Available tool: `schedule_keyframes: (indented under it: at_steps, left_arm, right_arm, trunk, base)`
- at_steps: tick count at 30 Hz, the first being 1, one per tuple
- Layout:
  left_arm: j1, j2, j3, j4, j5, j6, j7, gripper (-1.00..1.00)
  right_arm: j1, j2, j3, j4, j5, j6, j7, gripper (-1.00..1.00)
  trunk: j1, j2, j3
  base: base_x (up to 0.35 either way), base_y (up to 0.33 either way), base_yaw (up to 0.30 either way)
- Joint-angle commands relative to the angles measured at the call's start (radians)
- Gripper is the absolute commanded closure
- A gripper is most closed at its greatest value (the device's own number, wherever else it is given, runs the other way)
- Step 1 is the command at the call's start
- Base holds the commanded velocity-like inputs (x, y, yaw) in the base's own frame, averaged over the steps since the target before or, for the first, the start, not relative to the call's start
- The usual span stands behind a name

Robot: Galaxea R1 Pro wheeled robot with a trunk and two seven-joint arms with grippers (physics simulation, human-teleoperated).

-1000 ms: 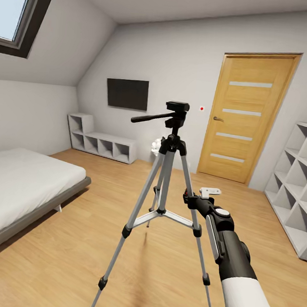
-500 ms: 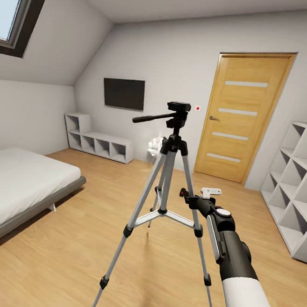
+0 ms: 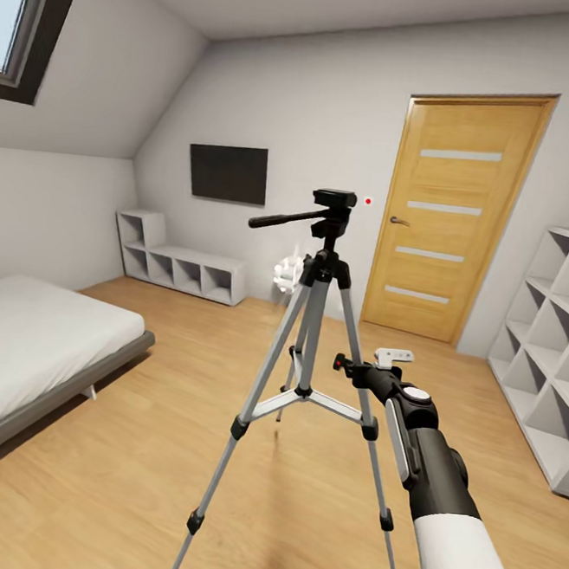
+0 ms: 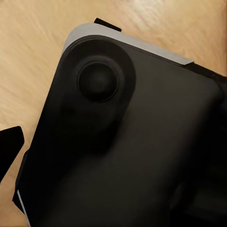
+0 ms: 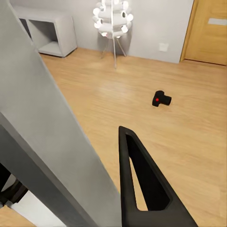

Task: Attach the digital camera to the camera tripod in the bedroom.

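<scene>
You face the tall silver-legged tripod (image 3: 312, 339) with the right hand (image 3: 343, 363) beside it, grip state unclear, while the small black red-buttoned camera (image 5: 161, 99) lies on the wood floor (image 3: 156, 446) beyond: fetch that first.

We see the camera tripod (image 3: 312, 339) standing upright on the wood floor (image 3: 127, 469), our right gripper (image 3: 346, 365) just beside one leg.
</scene>
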Motion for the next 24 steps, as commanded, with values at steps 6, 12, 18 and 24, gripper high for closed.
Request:
schedule_keyframes:
  at_steps: [6, 12, 18, 24]
  left_arm:
    - [0.000, 0.000, 0.008, -0.001, 0.000, -0.001, -0.001, -1.00]
    - [0.000, 0.000, 0.008, -0.001, 0.001, -0.001, -0.001, -1.00]
    - [0.000, 0.000, 0.008, -0.001, 0.002, -0.001, -0.001, -1.00]
    - [0.000, 0.000, 0.008, -0.001, 0.002, -0.001, -0.001, -1.00]
  right_arm:
    - [-0.001, 0.001, -0.008, -0.001, 0.006, 0.005, 0.010, 1.00]
    - [-0.001, 0.000, -0.029, -0.001, 0.006, 0.003, 0.012, 1.00]
    - [-0.001, 0.000, -0.044, -0.002, 0.006, 0.001, 0.014, 1.00]
    - [-0.001, 0.000, -0.048, -0.001, 0.006, 0.000, 0.015, 1.00]
  trunk:
    - [0.000, 0.000, -0.001]
    - [0.000, 0.000, -0.001]
    - [0.000, 0.000, -0.001]
    - [0.000, 0.000, -0.001]
  base:
    - [0.125, 0.000, 0.000]
    - [0.028, 0.000, 0.000]
    - [0.006, 0.000, 0.000]
    - [0.001, 0.000, 0.000]
